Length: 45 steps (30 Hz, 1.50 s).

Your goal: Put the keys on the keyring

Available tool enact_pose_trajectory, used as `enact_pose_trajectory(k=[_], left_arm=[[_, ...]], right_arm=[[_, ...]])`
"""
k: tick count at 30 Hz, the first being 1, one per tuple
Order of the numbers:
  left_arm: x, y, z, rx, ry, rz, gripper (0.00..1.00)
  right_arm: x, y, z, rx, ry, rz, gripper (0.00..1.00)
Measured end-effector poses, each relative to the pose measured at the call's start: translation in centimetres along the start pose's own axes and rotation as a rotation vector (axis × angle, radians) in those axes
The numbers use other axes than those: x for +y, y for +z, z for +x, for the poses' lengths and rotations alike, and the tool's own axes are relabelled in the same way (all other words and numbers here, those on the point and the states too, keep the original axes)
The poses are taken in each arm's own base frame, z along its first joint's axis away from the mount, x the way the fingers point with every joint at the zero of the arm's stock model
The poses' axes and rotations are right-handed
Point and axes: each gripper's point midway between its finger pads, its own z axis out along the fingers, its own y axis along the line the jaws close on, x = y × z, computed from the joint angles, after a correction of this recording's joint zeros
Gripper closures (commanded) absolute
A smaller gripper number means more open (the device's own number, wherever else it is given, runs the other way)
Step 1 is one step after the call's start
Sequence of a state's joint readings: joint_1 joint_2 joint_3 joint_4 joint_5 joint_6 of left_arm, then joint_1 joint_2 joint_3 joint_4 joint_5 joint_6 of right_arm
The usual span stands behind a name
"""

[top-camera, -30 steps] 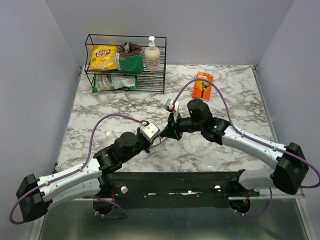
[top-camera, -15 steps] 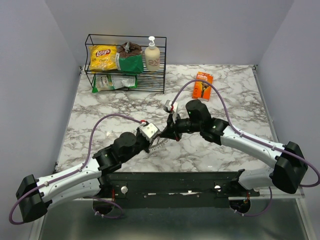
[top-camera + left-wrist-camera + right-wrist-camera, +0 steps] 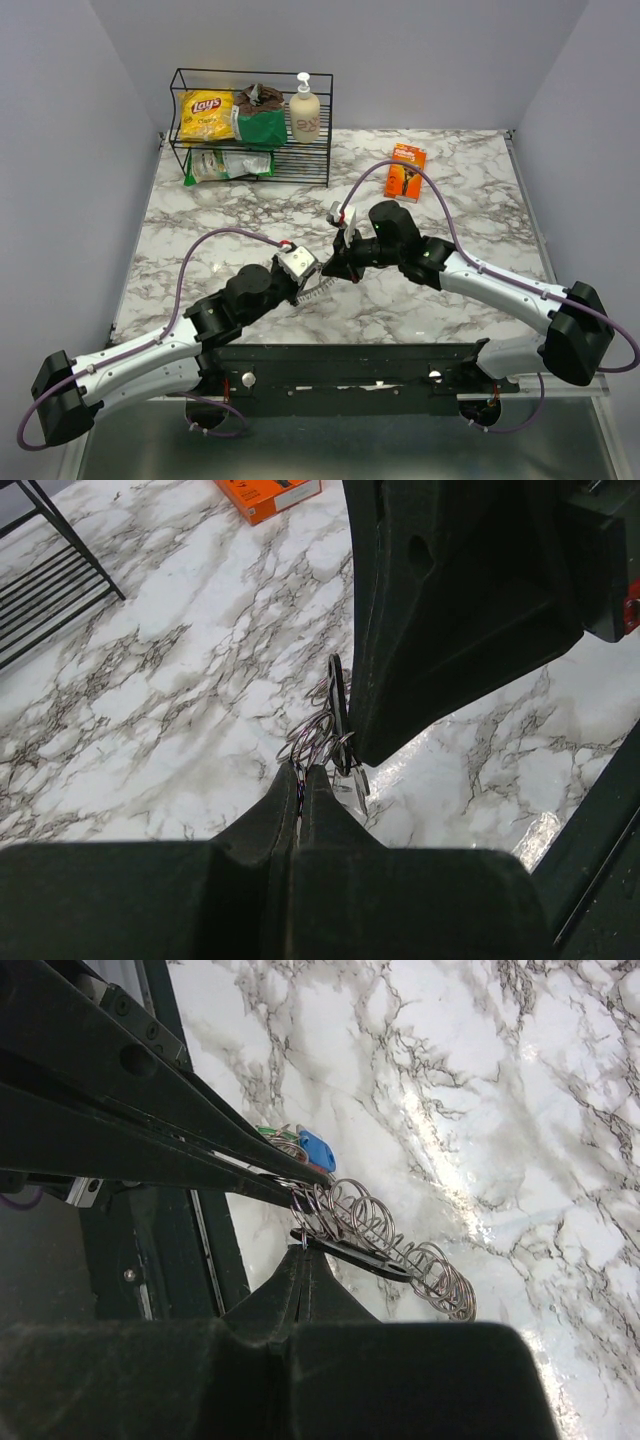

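Observation:
The keyring (image 3: 318, 289), a silvery coil of wire loops, hangs between my two grippers well above the marble table (image 3: 470, 210). My left gripper (image 3: 311, 279) is shut on one end of it; in the left wrist view the fingertips (image 3: 300, 772) pinch the loops (image 3: 312, 738). The right gripper (image 3: 336, 268) meets it from the right. In the right wrist view that gripper (image 3: 305, 1251) is shut on a dark flat key (image 3: 352, 1253) lying against the keyring (image 3: 400, 1235). A blue key head (image 3: 317, 1150) shows behind the left fingers (image 3: 200, 1140).
A black wire rack (image 3: 250, 125) with a crisp bag, green packets and a soap bottle (image 3: 305, 112) stands at the back left. An orange box (image 3: 405, 170) lies at the back right. The arms' black base frame (image 3: 340, 365) runs along the near edge.
The right gripper has barely moved. Both grips are unchanged.

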State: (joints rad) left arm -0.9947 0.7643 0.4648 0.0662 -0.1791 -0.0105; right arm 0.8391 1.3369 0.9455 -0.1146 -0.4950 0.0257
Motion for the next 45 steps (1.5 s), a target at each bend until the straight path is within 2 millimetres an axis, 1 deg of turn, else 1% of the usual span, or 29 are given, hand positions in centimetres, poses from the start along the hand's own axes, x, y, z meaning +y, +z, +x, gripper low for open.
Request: enact_pose_trajectory(k=[4, 11, 13, 16, 20, 24, 28, 34, 36, 45], left_arm=[[0.0, -0.1, -0.2, -0.009, -0.002, -0.001, 1.0], [0.1, -0.1, -0.1, -0.004, -0.001, -0.003, 1.0], [0.2, -0.2, 0.0, 0.0, 0.0, -0.008, 1.0], [0.5, -0.4, -0.1, -0.001, -0.001, -0.021, 1.0], [1.0, -0.9, -0.5, -0.016, -0.004, -0.047, 1.0], [1.3, -1.2, -0.8, -0.027, -0.006, -0.061, 1.0], [1.3, -1.1, -0.6, -0.019, -0.001, -0.061, 1.0], [1.2, -0.8, 0.1, 0.008, 0.017, -0.06, 1.0], [1.2, -0.7, 0.2, 0.011, 0.02, -0.059, 1.0], [1.2, -0.5, 0.6, 0.027, 0.028, -0.058, 1.0]], right_arm=[[0.0, 0.0, 0.0, 0.0, -0.001, 0.001, 0.99], [0.6, -0.1, -0.3, -0.008, -0.012, -0.01, 0.99], [0.7, -0.4, -0.4, -0.015, -0.015, -0.01, 0.99], [1.0, -1.1, 0.0, -0.021, -0.019, -0.003, 0.99], [1.3, -1.9, 0.7, -0.025, -0.021, 0.001, 0.99], [1.5, -2.3, 0.9, -0.026, -0.022, 0.0, 0.99], [1.5, -2.1, 1.1, -0.017, -0.017, 0.0, 0.99], [0.9, -1.1, 2.2, 0.025, 0.005, 0.001, 0.99], [0.8, -0.9, 2.3, 0.03, 0.008, 0.001, 0.99], [0.8, -0.6, 0.3, 0.002, -0.008, -0.003, 0.99]])
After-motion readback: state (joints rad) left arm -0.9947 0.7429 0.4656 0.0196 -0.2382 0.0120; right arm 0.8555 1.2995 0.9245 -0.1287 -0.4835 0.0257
